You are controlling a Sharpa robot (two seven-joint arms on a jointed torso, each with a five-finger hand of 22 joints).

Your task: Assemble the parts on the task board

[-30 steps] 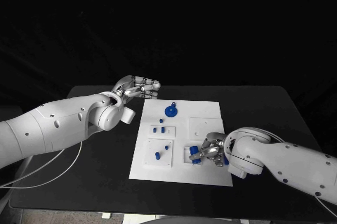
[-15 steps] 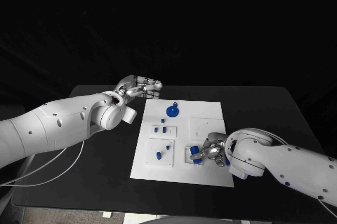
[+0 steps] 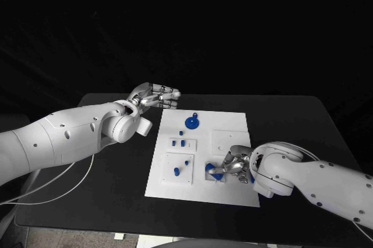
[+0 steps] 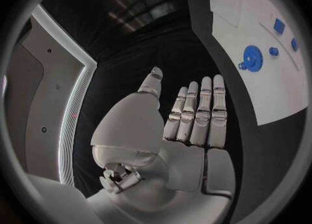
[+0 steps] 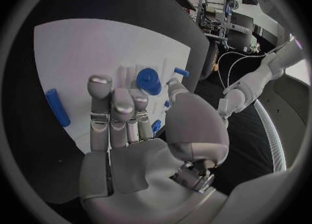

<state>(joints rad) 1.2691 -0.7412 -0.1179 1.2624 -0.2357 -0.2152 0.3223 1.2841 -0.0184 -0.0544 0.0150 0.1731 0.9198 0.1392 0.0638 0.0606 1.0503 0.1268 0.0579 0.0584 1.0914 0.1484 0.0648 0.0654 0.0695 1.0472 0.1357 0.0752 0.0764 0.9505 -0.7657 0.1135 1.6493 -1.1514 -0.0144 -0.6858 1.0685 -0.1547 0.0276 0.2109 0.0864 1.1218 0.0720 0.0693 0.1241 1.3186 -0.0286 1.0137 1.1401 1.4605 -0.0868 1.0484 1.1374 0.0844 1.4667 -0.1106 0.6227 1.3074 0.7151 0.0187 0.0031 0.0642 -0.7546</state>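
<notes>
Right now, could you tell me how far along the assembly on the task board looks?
Early to midway, it seems. Small blue parts sit in the raised white blocks on the task board, so some may be seated. The right hand works at a blue part near the board's front edge; whether it grips it is unclear. The left hand hovers open beyond the board. The round blue part lies loose.

Right hand [image 3: 233, 167] sits low over task board [image 3: 233, 121], blue parts [image 3: 177, 171] crowding just beside its fingers. Left hand [image 3: 156, 97] hovers off the board's far corner, bare surface [image 3: 295, 118] around it.
</notes>
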